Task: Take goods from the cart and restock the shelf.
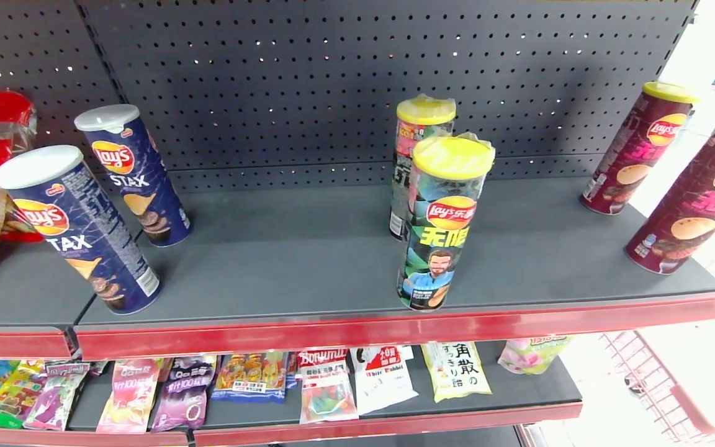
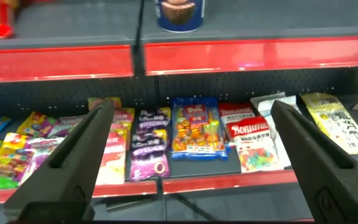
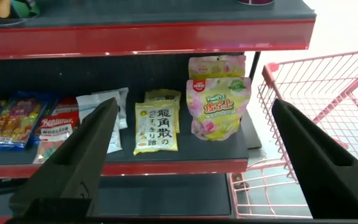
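Closest to us sit the left gripper (image 2: pixel 191 106) and the right gripper (image 3: pixel 194 102), each spread wide, holding nothing, both facing the rows of candy bags (image 2: pixel 194 127). We judge the step a fetch — the cart (image 1: pixel 689 410) shows at the head frame's lower right, and the shelf (image 1: pixel 295 261) has bare room mid-frame between the blue cans (image 1: pixel 81 230) and the yellow-lidded cans (image 1: pixel 441 236). Next we'd turn toward the cart and grasp one item squarely.

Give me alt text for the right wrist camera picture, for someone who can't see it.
The right gripper, open and empty, faces a lower shelf with a red front edge holding a yellow snack bag, a pink-and-green bag and other packets. A red wire cart stands beside the shelf.
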Available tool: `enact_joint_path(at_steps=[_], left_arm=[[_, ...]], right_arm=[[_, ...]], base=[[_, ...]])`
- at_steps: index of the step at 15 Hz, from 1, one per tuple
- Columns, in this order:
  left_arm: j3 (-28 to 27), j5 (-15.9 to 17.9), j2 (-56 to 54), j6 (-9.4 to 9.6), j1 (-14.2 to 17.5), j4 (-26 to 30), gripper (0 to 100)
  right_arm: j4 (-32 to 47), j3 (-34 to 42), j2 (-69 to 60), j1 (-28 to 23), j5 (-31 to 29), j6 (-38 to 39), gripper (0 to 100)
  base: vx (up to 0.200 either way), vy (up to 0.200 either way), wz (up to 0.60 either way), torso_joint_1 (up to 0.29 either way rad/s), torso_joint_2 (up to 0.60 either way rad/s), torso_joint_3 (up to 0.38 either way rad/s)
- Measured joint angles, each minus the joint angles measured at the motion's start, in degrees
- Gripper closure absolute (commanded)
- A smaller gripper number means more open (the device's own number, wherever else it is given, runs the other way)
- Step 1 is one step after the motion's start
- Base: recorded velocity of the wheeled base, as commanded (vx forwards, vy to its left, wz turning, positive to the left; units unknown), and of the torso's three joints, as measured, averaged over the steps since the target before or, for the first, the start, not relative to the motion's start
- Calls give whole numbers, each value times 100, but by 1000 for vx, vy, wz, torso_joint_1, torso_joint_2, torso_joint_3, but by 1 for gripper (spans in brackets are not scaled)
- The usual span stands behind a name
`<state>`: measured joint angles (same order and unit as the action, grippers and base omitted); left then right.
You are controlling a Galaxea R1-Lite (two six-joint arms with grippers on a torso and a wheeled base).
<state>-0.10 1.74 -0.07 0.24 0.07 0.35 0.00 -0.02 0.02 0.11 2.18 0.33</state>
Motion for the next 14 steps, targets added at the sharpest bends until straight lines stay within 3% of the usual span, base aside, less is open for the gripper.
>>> enact_joint_path(at_steps=[1,14], left_arm=[[0,2,0,-2,4,5,0],[0,2,0,-15,9,0,0]], right_arm=[[0,0,0,2,0,2,0],[0,0,0,2,0,5,0]], base=[[0,-200,0,27,17,-2],[0,0,0,0,0,0]])
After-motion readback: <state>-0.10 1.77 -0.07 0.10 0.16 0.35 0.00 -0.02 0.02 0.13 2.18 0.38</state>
